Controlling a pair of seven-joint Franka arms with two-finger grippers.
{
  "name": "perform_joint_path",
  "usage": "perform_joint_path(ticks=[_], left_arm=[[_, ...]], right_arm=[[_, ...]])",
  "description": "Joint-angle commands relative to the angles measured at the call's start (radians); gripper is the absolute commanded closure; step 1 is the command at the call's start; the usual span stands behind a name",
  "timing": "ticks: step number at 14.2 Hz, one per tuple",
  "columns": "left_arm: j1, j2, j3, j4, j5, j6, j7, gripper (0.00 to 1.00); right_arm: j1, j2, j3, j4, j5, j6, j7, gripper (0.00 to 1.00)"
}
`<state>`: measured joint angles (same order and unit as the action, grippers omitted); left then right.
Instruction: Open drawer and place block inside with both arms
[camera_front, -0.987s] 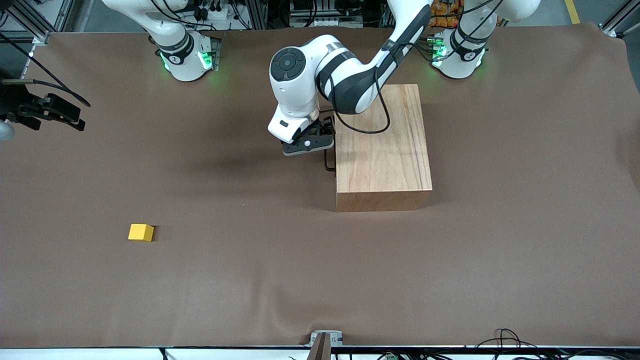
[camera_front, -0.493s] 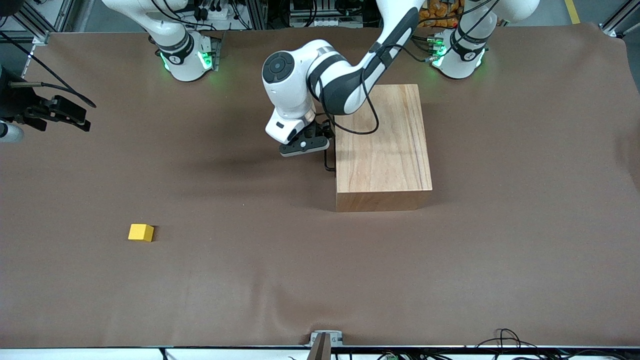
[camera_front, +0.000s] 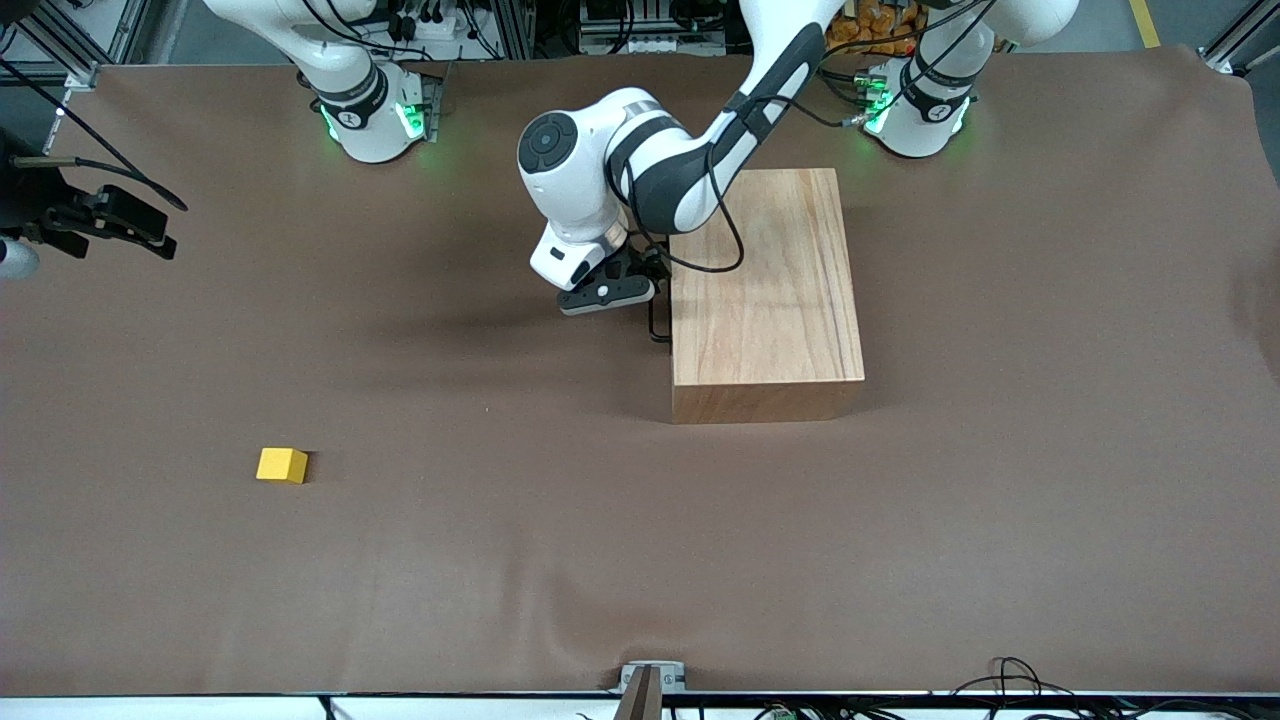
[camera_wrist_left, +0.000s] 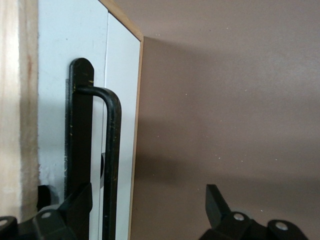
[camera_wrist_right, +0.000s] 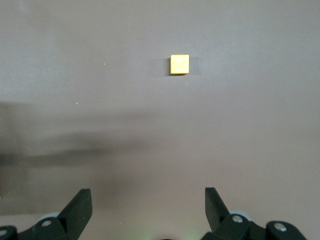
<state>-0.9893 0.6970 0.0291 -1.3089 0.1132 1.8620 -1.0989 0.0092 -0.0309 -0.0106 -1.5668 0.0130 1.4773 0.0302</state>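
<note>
Yellow block (camera_front: 281, 465), pale grained wooden box (camera_front: 765, 290), brown table (camera_front: 500, 560).

I see glossy white shells with dark grey joint bands on the left arm (camera_front: 640, 170), black cable looped along it, and a round dark cap on its elbow. Both round bases by the wooden box (camera_front: 765, 290) glow green. My grippers are matte black, with small silver screws.

Brown surface (camera_front: 500, 560) seen wrinkled, cables (camera_front: 1010, 678) coiled at its near edge, metal bracket (camera_front: 645, 680) mounted there
</note>
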Motion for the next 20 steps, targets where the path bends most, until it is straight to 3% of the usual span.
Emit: perform_joint_path(ticks=[1, 20], left_arm=[[-0.011, 0.019, 0.009, 0.023, 0.025, -0.021, -0.006, 0.0], [-0.04, 0.045, 0.005, 0.03, 0.02, 0.144, -0.018, 0.0]], right_arm=[[0.0, -0.052, 0.001, -0.052, 0.001, 0.014, 0.013, 0.0], [-0.046, -0.04, 0.0, -0.05, -0.002, 0.038, -0.006, 0.0]])
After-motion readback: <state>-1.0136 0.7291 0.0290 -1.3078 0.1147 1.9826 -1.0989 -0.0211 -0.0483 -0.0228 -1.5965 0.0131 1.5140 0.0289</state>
